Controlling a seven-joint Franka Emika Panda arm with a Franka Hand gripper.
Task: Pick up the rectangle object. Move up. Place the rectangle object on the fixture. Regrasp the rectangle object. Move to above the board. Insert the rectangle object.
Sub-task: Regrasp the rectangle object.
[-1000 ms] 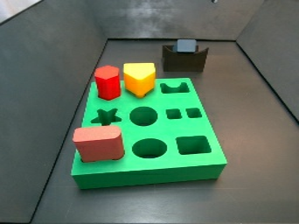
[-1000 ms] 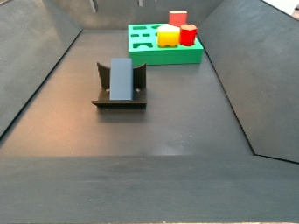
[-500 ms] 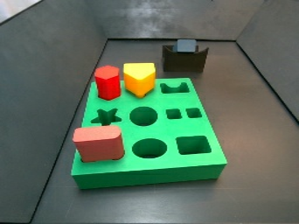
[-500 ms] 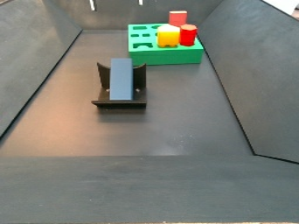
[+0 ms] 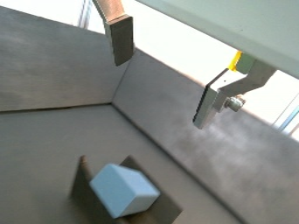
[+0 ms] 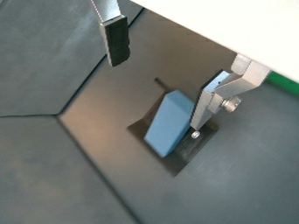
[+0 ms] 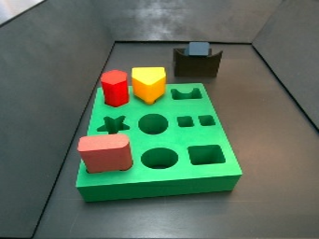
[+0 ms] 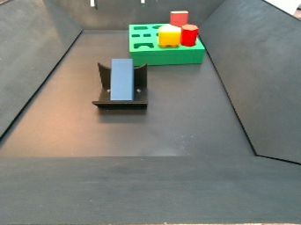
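Nothing has shifted in the side views over the last second: we see the block (image 8: pixel 121 77) lying in the fixture (image 8: pixel 120 98) exactly as it did, well apart from the board (image 8: pixel 165 51), so we judge the placing step done and the regrasp not yet begun. Our gripper (image 6: pixel 158 63) is out of the side views but for its fingertips at the top edge of one; the wrist views show it, hanging high above the fixture with its two fingers (image 6: pixel 115 42) spread wide and nothing between them but open air. In a wrist view the block (image 6: pixel 170 123) sits below and between the finger lines, its long side leaning up out of the notch; in a wrist view the block's pale end face (image 5: pixel 124 188) points up towards the camera from the fixture (image 5: pixel 84 179). The wrist looks down at a slant on the worktop. On the board (image 7: pixel 156 187) the red, yellow and salmon pieces stand where they were, and the rectangular hole we need stays unfilled.
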